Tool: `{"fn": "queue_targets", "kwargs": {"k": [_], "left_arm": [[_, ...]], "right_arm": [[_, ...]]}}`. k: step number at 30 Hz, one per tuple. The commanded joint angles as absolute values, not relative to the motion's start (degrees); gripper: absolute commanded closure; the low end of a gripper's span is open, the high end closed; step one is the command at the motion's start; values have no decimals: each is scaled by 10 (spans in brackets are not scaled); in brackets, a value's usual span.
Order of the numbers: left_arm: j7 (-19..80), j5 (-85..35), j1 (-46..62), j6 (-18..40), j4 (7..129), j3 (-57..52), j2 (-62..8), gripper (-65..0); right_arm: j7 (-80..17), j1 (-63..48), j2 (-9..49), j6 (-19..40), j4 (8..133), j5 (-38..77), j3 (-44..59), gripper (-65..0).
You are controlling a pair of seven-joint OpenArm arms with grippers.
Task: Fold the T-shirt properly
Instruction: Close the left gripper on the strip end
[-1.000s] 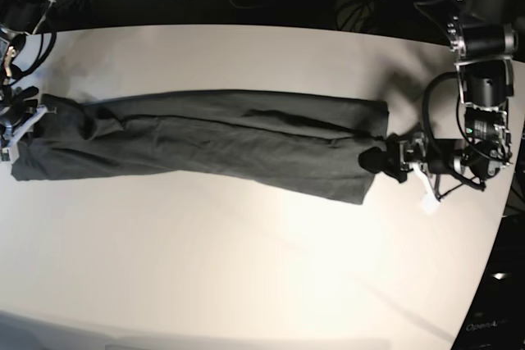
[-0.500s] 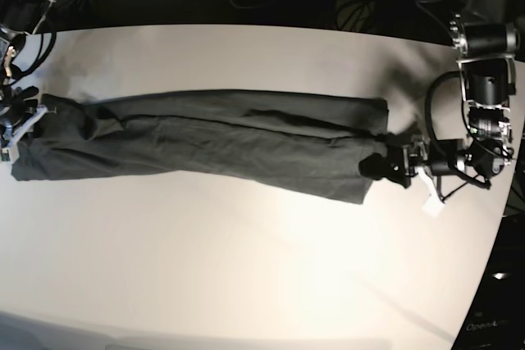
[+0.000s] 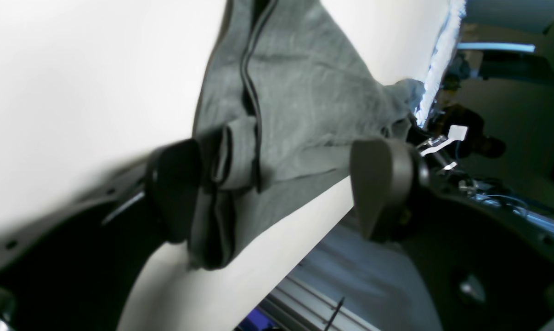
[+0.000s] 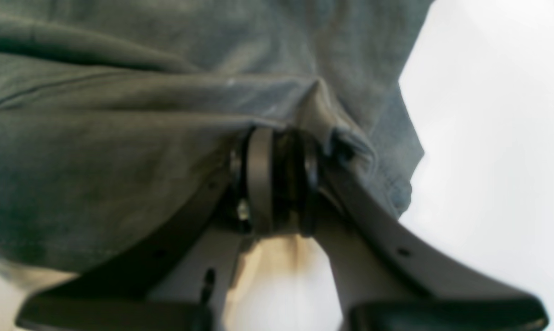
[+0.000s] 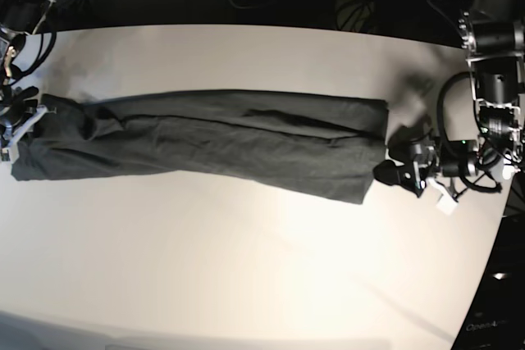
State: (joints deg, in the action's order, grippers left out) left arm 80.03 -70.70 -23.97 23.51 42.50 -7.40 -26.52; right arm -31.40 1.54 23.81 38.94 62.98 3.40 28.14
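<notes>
Table (image 5: 246,284): white, bearing the T-shirt (image 5: 213,141), laid as a long folded band. Left gripper (image 5: 399,175): jaws spread, still at the hem released. Right gripper (image 4: 277,179): clamped on the opposite end; lengthwise fold judged next.

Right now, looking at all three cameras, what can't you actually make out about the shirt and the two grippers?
- T-shirt: neck label and sleeves hidden inside the folds, base view.
- Right gripper: pinched cloth between its fingers is blurred, right wrist view; mostly cut off by the frame's edge in base view.
- Left gripper: too small in base view to see its open jaws.
</notes>
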Motion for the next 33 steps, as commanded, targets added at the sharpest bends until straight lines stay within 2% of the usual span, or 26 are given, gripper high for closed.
{"fn": "queue_targets", "kwargs": {"k": [1,4,10,16,26,33], "left_arm": [[800,-724,-256,225,446,-76,-274,-495],[800,-724,-249,190,471,-76,-274,-495],[800,-722,-245,160,495,-68,-287,-496],[800,-723,-238,160,551,10,-316,-496],[800,-721,-237,160,598,67,-327,-496],[800,-626,-237,160,598,73,-325,-496]], "right_arm": [[-347,12,240,400,627,17,277,-78],[-347,12,240,400,627,17,277,-77],[-347,12,240,400,627,17,282,-77],[-347,12,240,400,628,18,283,-75],[-347,11,240,400,628,18,283,-75],[-347,11,240,400,628,18,284,-75]]}}
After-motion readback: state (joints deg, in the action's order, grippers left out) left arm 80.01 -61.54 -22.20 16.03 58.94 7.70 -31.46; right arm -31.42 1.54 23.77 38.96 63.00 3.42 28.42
